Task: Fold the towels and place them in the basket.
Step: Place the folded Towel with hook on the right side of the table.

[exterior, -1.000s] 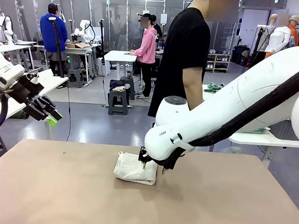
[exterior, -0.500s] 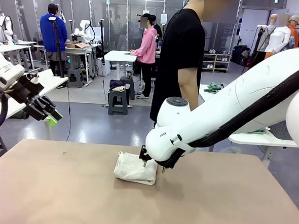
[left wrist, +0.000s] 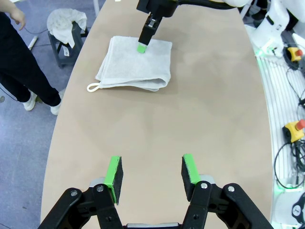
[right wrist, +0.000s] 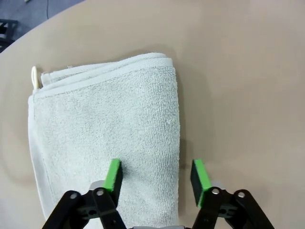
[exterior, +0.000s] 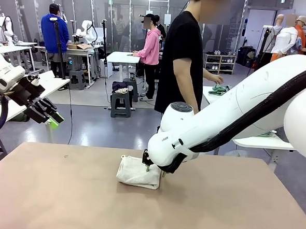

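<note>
The tan counter (exterior: 59,202) takes up the lower half of the front view, its far edge running across the middle of the picture. The white right arm (exterior: 236,114) sweeps in from the right side and bends down toward the middle of that far edge. Beyond the far edge stands a person in a black T-shirt (exterior: 185,54), turned sideways, with one hand stretched toward a white table behind. The left arm (exterior: 4,77) is held up high past the counter's left edge, well apart from everything on the surface. An off-white towel (left wrist: 136,67) lies folded flat on the counter, near the far edge and about midway along it, with its stacked layers showing along one side. The right claw (right wrist: 156,174) is spread and pinching nothing; it straddles one long folded side of the towel, one green pad over the terry and the other over bare counter just beside it, and whether the pads touch the cloth cannot be told. The left claw (left wrist: 152,167) is likewise spread and empty, above bare counter. A small hanging loop (right wrist: 34,76) sticks out from one corner of the towel.
</note>
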`<state>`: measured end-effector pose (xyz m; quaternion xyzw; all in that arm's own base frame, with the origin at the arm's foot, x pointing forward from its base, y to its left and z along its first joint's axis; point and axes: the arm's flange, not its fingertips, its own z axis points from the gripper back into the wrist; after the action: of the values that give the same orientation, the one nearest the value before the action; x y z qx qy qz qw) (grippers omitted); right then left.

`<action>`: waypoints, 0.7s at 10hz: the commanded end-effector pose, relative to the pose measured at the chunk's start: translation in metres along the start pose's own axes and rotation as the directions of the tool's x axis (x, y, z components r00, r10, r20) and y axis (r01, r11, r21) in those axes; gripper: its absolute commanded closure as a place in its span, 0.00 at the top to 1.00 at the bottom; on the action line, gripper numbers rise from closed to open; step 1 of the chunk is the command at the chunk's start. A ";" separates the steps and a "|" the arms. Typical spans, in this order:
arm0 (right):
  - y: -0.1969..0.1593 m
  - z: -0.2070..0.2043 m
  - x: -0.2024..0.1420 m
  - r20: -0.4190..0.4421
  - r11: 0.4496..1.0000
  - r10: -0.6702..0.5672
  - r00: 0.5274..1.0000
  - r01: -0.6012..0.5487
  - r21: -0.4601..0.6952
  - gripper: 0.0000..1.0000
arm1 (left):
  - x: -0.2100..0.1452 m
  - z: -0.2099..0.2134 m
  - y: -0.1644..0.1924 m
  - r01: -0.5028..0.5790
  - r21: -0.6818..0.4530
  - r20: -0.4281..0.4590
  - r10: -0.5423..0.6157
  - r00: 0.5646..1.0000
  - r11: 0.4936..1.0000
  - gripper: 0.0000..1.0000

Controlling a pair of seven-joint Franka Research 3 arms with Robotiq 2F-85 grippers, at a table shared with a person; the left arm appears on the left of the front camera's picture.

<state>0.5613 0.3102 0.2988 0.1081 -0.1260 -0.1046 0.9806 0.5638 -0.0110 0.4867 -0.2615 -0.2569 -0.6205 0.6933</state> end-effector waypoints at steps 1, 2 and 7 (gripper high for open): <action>0.003 -0.005 0.003 0.016 1.000 0.002 1.000 -0.002 0.027 0.51 | 0.001 0.001 -0.001 0.002 0.005 -0.004 -0.002 1.000 1.000 0.64; 0.003 -0.004 0.003 0.019 1.000 0.006 1.000 -0.007 0.025 0.47 | 0.001 0.001 -0.001 0.002 0.005 -0.004 -0.002 1.000 1.000 0.64; 0.005 -0.003 0.002 0.020 0.999 0.047 0.999 -0.048 0.021 0.00 | 0.001 0.001 -0.001 0.002 0.005 -0.004 -0.002 1.000 1.000 0.64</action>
<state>0.5618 0.3115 0.2991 0.1092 -0.1316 -0.0887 0.9813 0.5638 -0.0110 0.4867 -0.2615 -0.2569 -0.6205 0.6933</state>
